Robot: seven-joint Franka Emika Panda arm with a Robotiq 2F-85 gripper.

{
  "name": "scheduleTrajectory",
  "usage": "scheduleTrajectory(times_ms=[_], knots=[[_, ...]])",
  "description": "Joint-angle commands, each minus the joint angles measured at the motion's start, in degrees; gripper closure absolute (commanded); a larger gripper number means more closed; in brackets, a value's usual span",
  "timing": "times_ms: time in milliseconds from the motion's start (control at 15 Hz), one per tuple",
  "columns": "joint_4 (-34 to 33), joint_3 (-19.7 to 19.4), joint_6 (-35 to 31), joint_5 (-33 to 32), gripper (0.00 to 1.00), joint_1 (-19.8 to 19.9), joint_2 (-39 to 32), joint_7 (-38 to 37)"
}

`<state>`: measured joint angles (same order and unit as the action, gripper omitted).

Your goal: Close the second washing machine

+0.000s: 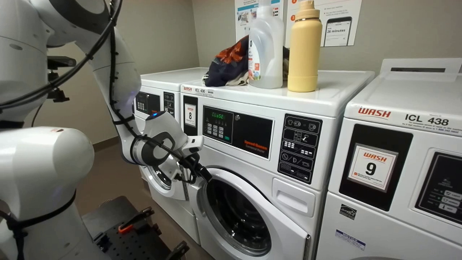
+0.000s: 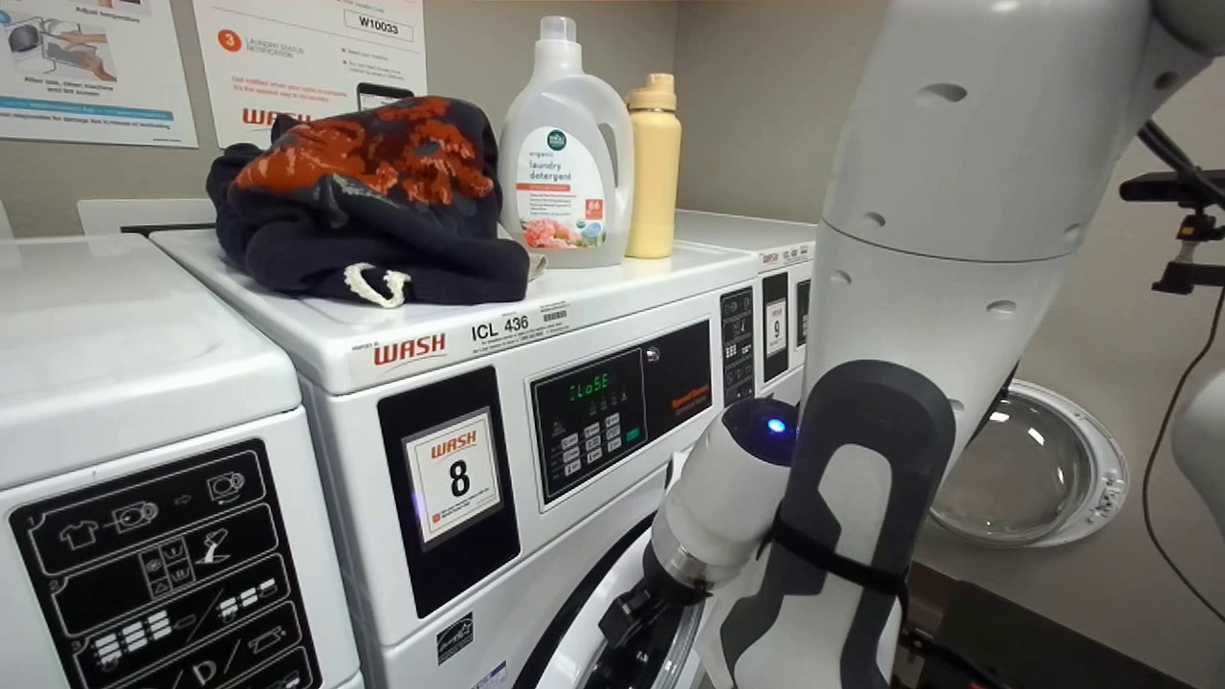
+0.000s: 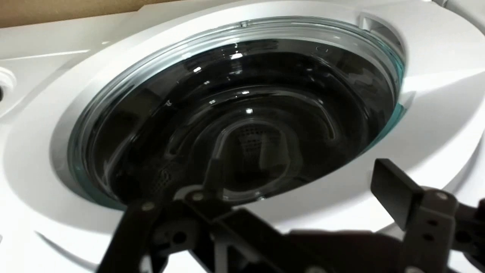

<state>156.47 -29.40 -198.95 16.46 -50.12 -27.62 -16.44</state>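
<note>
White washer 8 (image 1: 252, 168) carries detergent (image 2: 565, 182) and cloth (image 2: 373, 201) — greyish wall (image 1: 218, 21) behind, gripper (image 3: 299, 170) spread.

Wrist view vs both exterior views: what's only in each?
Wrist view only: a fine dot pattern in the door glass, and the pincer plainly open.
Exterior views only: detergent bottle, yellow bottle and dark garment atop the washer, posters behind, 8 card, control panel.
Shared: the door glass, partly blocked in each, and the pincer in front of it; contact can't be judged.
</note>
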Motion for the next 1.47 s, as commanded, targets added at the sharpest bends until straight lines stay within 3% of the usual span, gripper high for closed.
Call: scheduleTrajectory(times_ms=[0,400,800,1200,1400], knots=[[-0.3,-2.4,0.0,1.3,0.00,-4.3,0.7,-0.4],[-1.9,-4.6,0.2,1.4,0.00,-8.6,-1.5,-1.3],[-1.6,-4.6,0.2,1.2,0.00,-9.5,-2.1,-1.8],[0.5,-4.9,0.2,0.7,0.00,-8.4,0.6,-1.1],[3.2,-7.4,1.8,0.9,0.00,-10.8,3.8,0.9]])
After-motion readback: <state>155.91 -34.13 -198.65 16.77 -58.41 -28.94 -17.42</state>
